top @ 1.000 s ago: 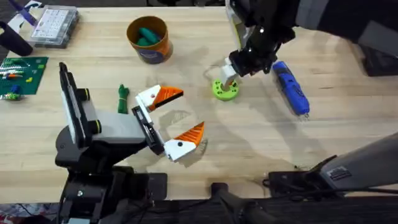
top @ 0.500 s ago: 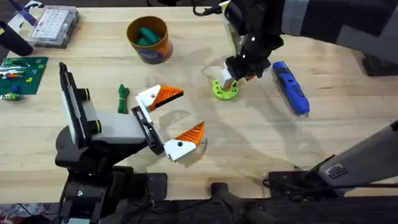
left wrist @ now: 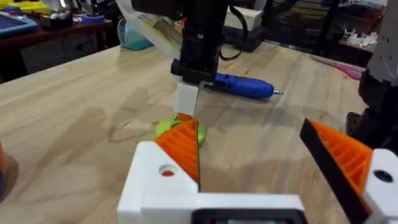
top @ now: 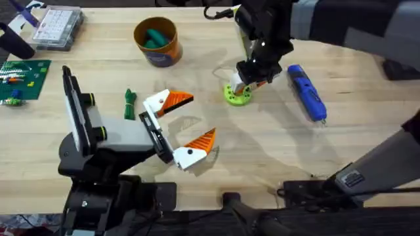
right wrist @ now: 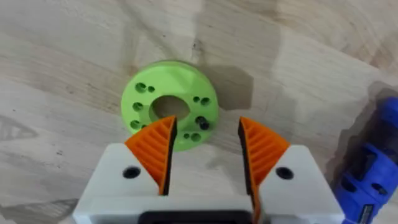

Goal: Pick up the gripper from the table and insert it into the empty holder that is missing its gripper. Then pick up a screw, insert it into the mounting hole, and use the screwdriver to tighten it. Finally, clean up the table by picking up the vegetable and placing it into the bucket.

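I have the right claw (right wrist: 203,149) poised directly above the lime-green disc (right wrist: 170,104), fingers parted and holding nothing. The gap sits over the disc's rim where a small dark screw (right wrist: 202,122) stands in one hole; I judge this alignment serves picking that screw. The left claw (top: 182,124) is likewise released, held well above the tabletop (top: 275,151) clear of the work. The screwdriver (top: 306,91) lies just beside the disc, within reach. The vegetable (top: 129,103) lies near the left claw; the bucket (top: 157,40) stands behind it.
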